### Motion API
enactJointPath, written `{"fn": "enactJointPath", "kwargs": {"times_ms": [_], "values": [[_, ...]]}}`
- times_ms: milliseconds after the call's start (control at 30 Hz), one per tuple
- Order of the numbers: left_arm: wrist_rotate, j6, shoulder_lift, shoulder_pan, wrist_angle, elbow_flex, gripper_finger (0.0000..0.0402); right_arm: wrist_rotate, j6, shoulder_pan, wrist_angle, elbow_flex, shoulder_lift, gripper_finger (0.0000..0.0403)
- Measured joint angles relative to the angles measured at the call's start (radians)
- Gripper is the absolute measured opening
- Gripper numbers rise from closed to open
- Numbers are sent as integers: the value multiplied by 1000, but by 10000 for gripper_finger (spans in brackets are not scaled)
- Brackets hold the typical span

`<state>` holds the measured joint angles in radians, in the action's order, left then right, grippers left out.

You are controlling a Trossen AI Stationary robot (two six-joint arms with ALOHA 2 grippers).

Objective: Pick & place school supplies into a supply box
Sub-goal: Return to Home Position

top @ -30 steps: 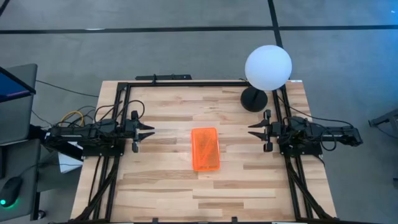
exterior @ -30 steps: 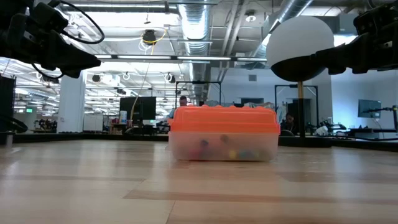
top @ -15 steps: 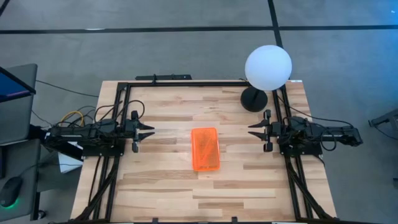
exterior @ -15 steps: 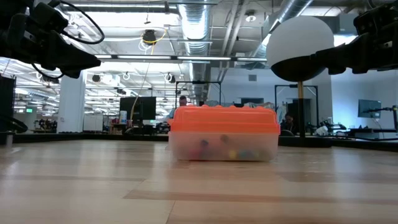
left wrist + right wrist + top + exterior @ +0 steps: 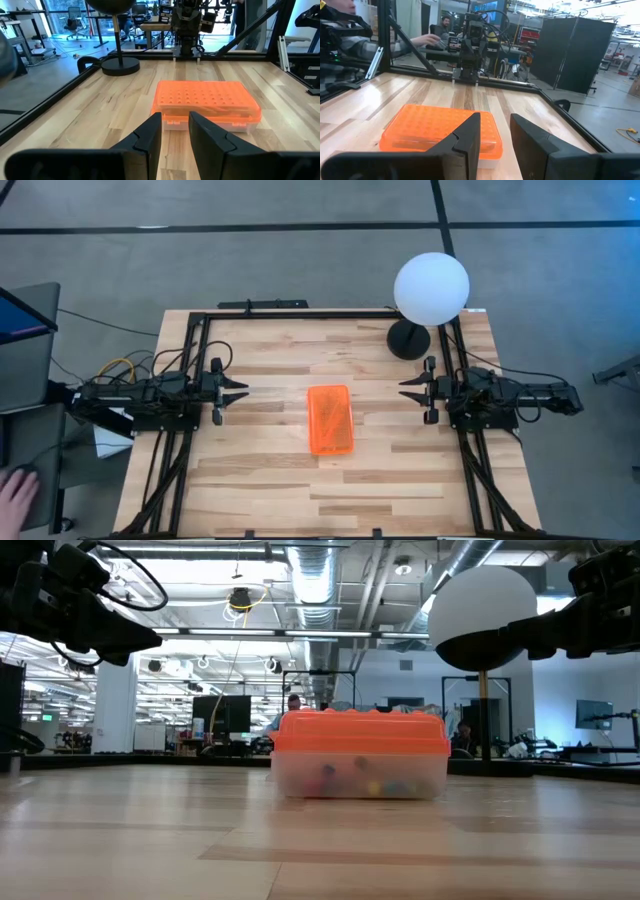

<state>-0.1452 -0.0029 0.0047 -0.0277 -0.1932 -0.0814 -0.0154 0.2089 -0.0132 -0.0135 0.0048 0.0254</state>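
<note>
The supply box (image 5: pixel 330 420) lies flat in the middle of the table, its orange ribbed lid closed. Through its clear wall (image 5: pixel 360 778) I see coloured school supplies inside. My left gripper (image 5: pixel 240 391) hovers above the table near the left edge, open, pointing at the box. My right gripper (image 5: pixel 405 389) hovers near the right edge, open, facing the box from the other side. The box shows ahead of each gripper's fingers in the left wrist view (image 5: pixel 207 100) and the right wrist view (image 5: pixel 442 127). Neither gripper touches anything.
A white globe lamp (image 5: pixel 431 287) on a black base (image 5: pixel 408 340) stands at the table's far right corner, close to my right arm. A black frame (image 5: pixel 300 314) runs along the table's edges. A person's hand (image 5: pixel 15 495) shows off the table at the near left.
Both arms and the box have kept still. A person's hand has come into view beside the table at the near left.
</note>
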Motion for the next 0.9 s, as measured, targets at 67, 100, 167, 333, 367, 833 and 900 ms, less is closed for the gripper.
{"fn": "enactJointPath", "kwargs": {"times_ms": [67,100,167,333,367,833,900], "values": [[0,0,0,0,0,0,93,0,0,0,0,0,0,102],[0,2,0,0,0,0,93,0,0,0,0,0,0,102],[0,12,0,0,0,0,93,0,0,0,0,0,0,102],[0,7,0,0,0,0,93,0,0,0,0,0,0,102],[0,7,0,0,0,0,93,0,0,0,0,0,0,102],[0,10,0,0,0,0,93,0,0,0,0,0,0,102],[0,9,0,0,0,0,93,0,0,0,0,0,0,102]]}}
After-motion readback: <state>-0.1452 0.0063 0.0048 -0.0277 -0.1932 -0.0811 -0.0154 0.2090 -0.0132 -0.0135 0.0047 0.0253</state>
